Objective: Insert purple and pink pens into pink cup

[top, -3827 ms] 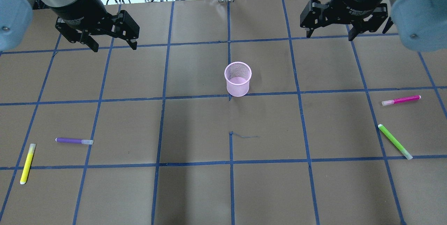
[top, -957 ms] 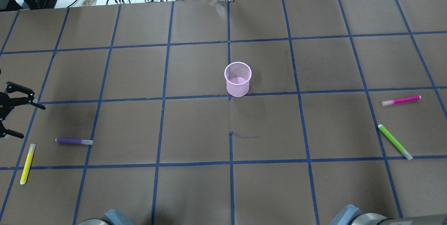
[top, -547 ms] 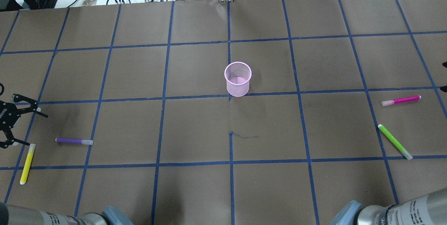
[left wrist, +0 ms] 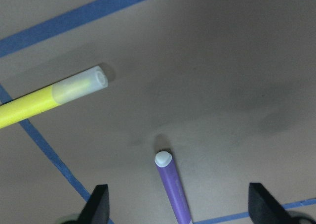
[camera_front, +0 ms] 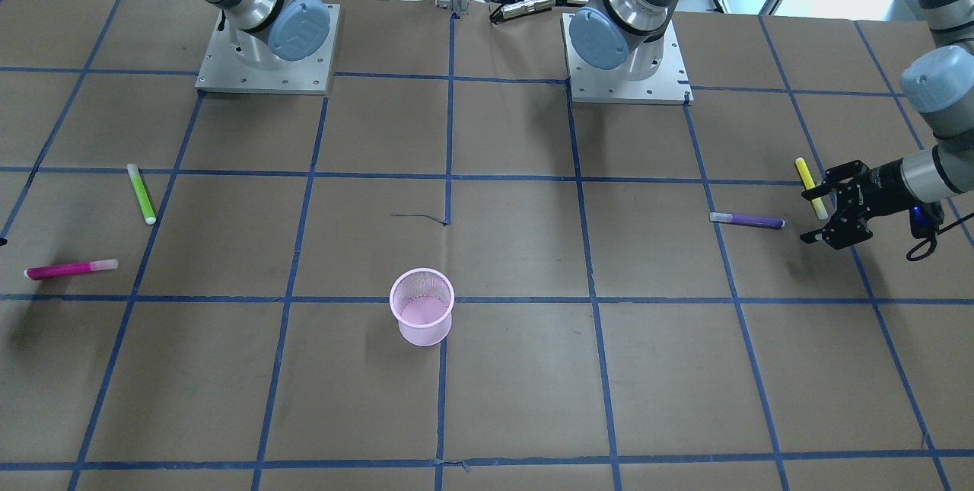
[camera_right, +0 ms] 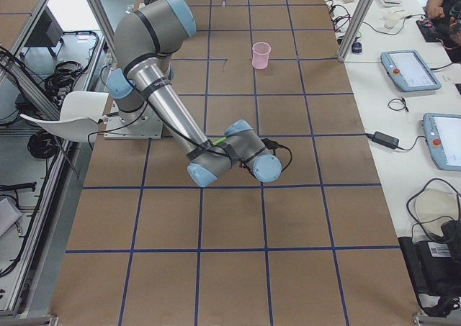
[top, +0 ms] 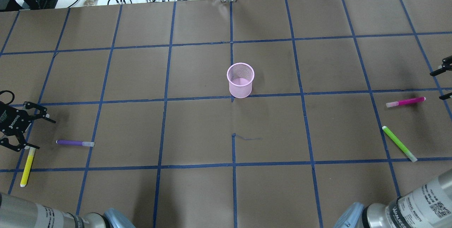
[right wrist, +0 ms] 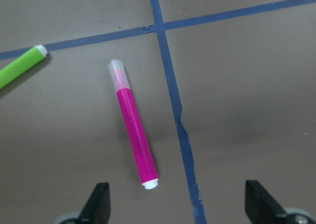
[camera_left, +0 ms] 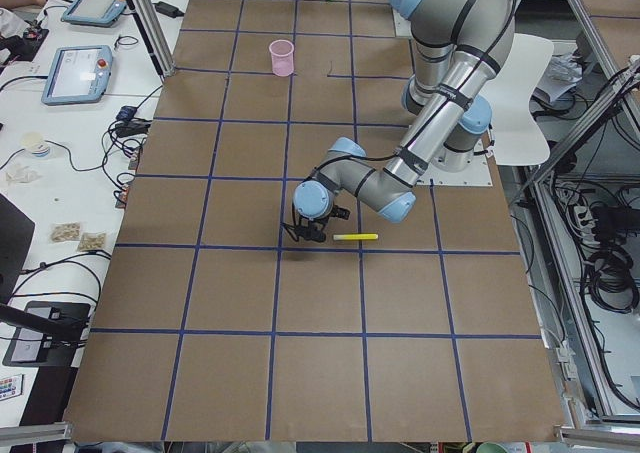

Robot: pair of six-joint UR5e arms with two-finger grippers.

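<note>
The pink mesh cup (top: 240, 79) stands upright and empty mid-table. The purple pen (top: 75, 143) lies flat at the left. My left gripper (top: 46, 134) is open and empty just left of the pen's purple end. In the left wrist view the pen (left wrist: 174, 189) points in between the open fingers. The pink pen (top: 405, 101) lies flat at the right. My right gripper (top: 437, 86) is open at the view's right edge, just right of it. In the right wrist view the pink pen (right wrist: 134, 130) lies ahead of the open fingers, left of centre.
A yellow pen (top: 27, 167) lies close under my left gripper, its capped end by the lower finger. A green pen (top: 399, 144) lies near the pink one, toward the robot. Brown paper with a blue tape grid covers the table; cables lie beyond the far edge.
My left gripper has moved right and slightly toward the robot, closer to the purple pen. My right gripper has come further into view at the right edge near the pink pen. The pens and cup are unmoved.
</note>
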